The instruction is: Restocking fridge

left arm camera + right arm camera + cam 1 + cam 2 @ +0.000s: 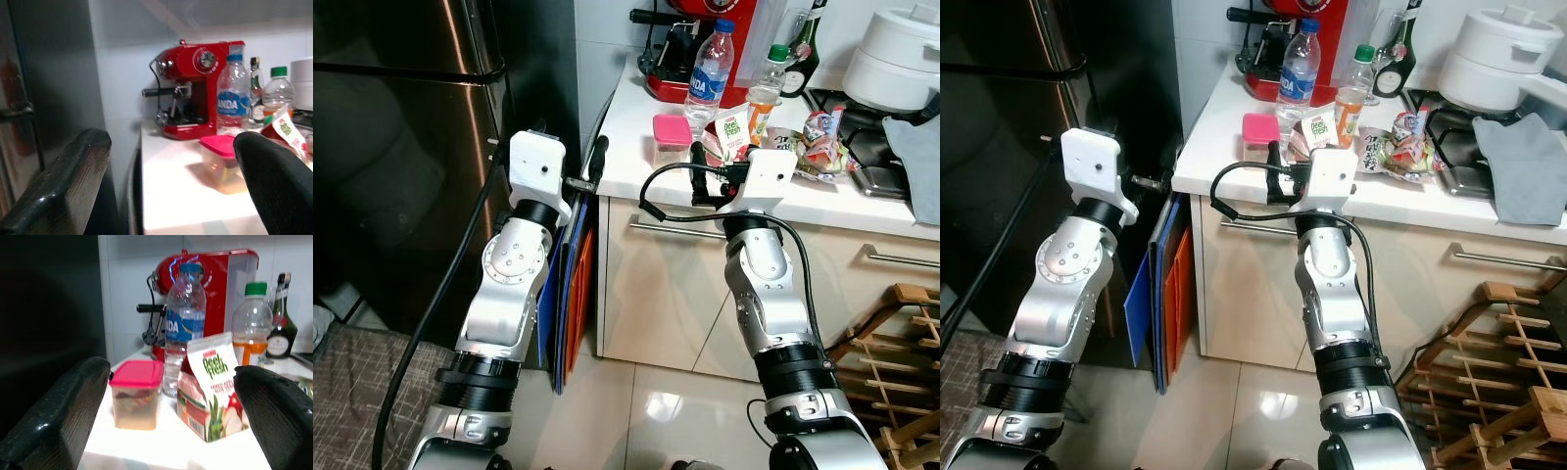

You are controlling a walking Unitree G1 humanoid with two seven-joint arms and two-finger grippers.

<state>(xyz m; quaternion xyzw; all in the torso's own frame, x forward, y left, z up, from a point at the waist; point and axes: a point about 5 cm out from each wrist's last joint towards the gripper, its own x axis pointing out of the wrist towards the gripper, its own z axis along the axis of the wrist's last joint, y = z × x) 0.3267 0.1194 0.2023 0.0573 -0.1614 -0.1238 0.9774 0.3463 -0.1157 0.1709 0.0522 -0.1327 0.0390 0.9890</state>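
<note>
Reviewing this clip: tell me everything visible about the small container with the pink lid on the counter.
The pink-lidded container is a small, squarish tub of clear plastic with a bright pink snap-on lid, shut. Something pale and brownish shows through its walls; what it is cannot be told. It stands upright near the white counter's front edge, at the fridge end, in front of the water bottle and beside the Peel Fresh carton. The open right gripper faces it, not touching.

A home kitchen: a dark steel fridge [401, 147] stands beside a white counter [626, 157], with a red espresso machine [690, 49] at its back edge and a gas hob [862, 137].
</note>
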